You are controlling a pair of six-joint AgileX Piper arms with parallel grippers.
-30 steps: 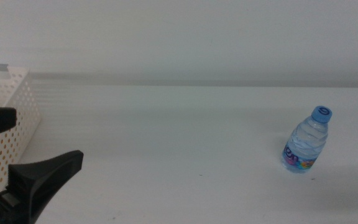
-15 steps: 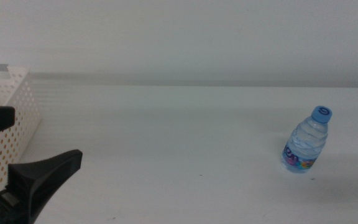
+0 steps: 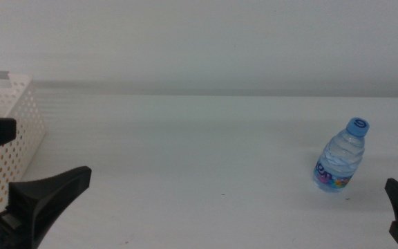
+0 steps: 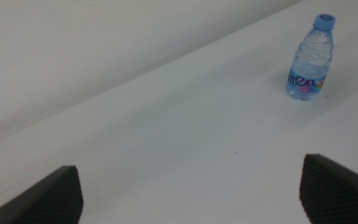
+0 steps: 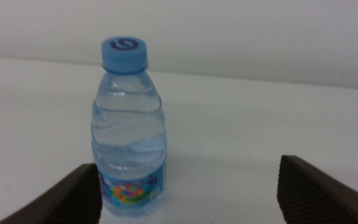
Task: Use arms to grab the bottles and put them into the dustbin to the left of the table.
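Small water bottle (image 3: 340,158) upright on the counter (image 3: 199,159), right side, well apart from the dustbin (image 3: 9,138). Right claw (image 5: 188,186) wide open, empty, facing it. Left claw (image 4: 191,190) open, empty beside the bin. Probably light, thin-walled, slippery: best gripped gently mid-body.

Desk (image 3: 185,152): broad, plain white, matte surface, meeting a pale wall at its far edge. A tiny dark speck showed on the surface near the middle.

Water bottle (image 3: 340,155): small, clear, blue cap, coloured label band low on the body. It stood upright directly on the desk, toward the right side in the middle view, with bare surface all around it.

Dustbin (image 3: 16,131): white, perforated with small round holes, solid rim. It sat at the left edge of the desk, well apart from the water bottle; its base was hidden.
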